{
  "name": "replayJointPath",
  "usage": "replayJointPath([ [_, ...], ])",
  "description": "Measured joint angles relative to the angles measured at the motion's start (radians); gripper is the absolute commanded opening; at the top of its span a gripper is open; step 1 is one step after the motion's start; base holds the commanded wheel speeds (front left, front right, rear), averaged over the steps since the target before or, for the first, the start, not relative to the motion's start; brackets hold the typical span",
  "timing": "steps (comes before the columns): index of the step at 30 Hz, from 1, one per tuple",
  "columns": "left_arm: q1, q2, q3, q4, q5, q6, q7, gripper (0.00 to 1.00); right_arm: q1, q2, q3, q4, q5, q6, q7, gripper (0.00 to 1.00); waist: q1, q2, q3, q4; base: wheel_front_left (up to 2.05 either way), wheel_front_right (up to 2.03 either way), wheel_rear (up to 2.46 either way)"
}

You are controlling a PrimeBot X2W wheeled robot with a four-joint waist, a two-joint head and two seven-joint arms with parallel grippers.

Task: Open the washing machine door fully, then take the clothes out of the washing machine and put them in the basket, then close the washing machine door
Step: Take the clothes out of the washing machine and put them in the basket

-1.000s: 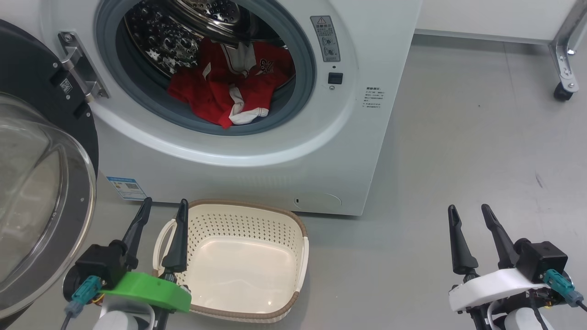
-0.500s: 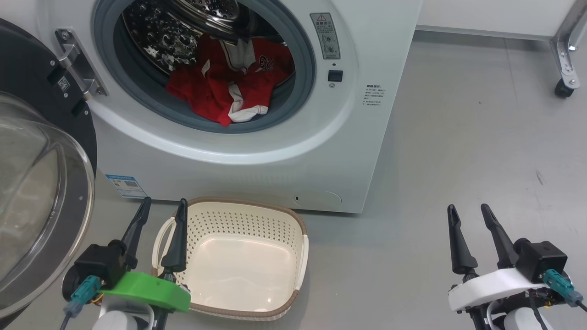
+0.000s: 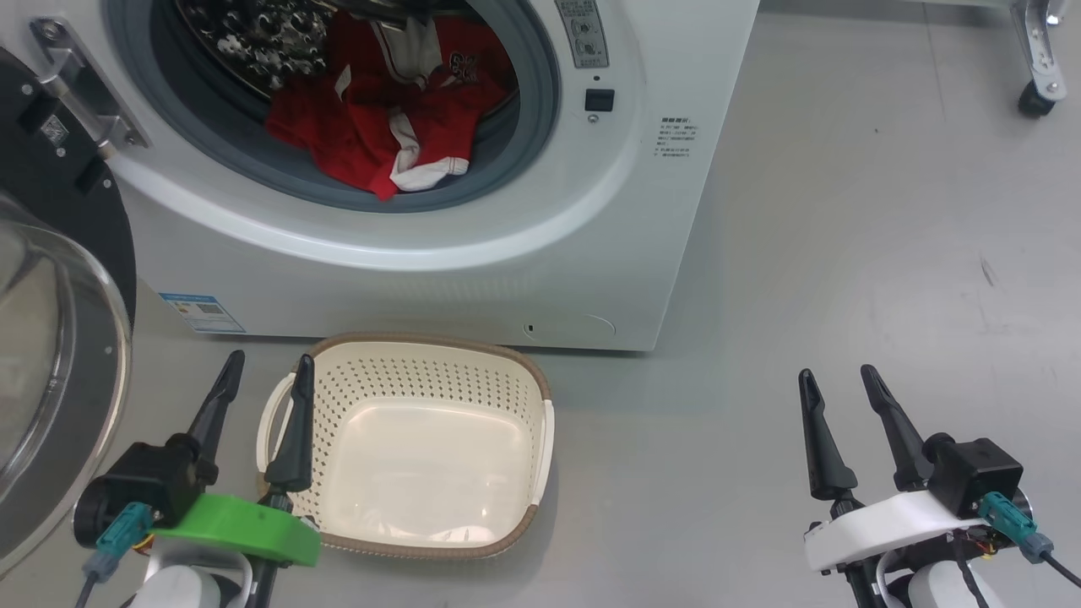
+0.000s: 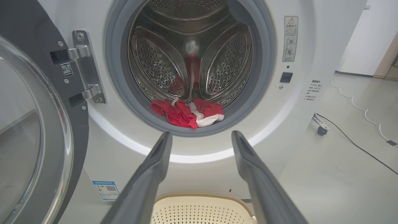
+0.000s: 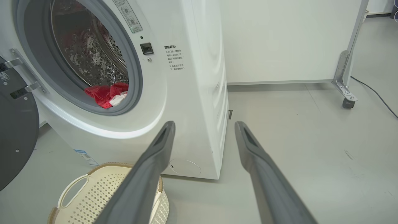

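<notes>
Grey floor (image 3: 844, 253), white washing machine (image 3: 507, 279) with door (image 3: 51, 355) swung open at left, red clothes (image 3: 363, 135) in drum mouth, cream basket (image 3: 473, 371) just before machine, left gripper (image 3: 269, 357) at basket's left handle, fingers apart, right gripper (image 3: 836, 371) well to the right, fingers apart

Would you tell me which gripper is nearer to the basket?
The left. The left gripper hangs open at the left handle of the basket, one finger crossing its rim in the head view. The right gripper, also open, is far off to the basket's right.
</notes>
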Motion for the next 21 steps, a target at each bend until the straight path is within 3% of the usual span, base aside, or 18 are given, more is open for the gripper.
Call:
replayJointPath([
  [6, -0.026, 0.040, 0.017, -0.016, 0.011, 0.005, 0.023, 1.00, -0.023, 0.005, 0.020, -0.021, -0.021, 0.000, 0.000, 1.00, 0.0000, 0.0000, 0.064, -0.024, 0.00, 0.00, 0.00],
  [21, -0.308, 0.179, 0.083, -0.008, 0.071, 0.025, 0.156, 1.00, -0.141, 0.033, 0.085, -0.031, -0.034, 0.001, 0.000, 1.00, 0.0000, 0.0000, 0.241, -0.140, 0.00, 0.00, 0.00],
])
